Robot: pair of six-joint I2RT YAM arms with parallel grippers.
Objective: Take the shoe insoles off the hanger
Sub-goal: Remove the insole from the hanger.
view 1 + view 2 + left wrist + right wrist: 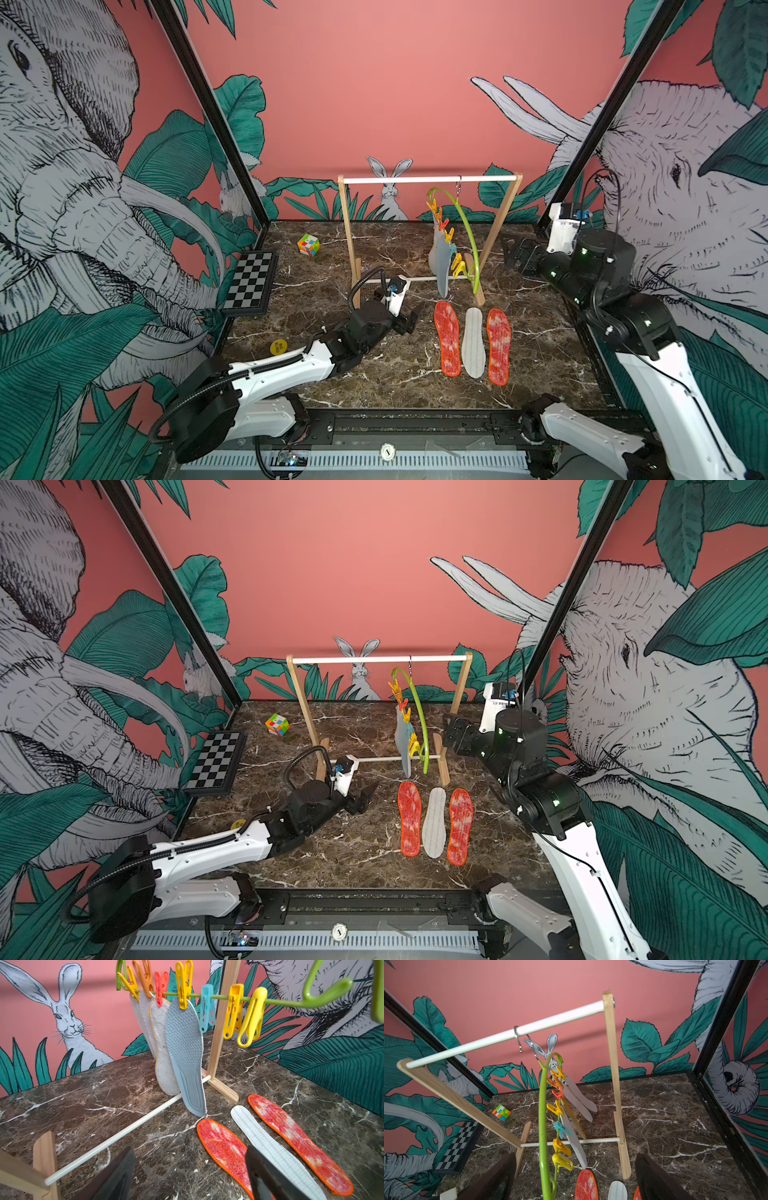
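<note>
Progress: three insoles on desk, four on hanger. My left end effector, right end effector apart, empty. Likely next: unclip blue-grey insole.

My left pincer is black, the marble brown with white veins. The lime hanger carries yellow, orange, red and pale-blue clips and a dimpled blue-grey insole. At its six o'clock lie two mottled red, orange-edged insoles flanking a white, grid-lined insole.
</note>
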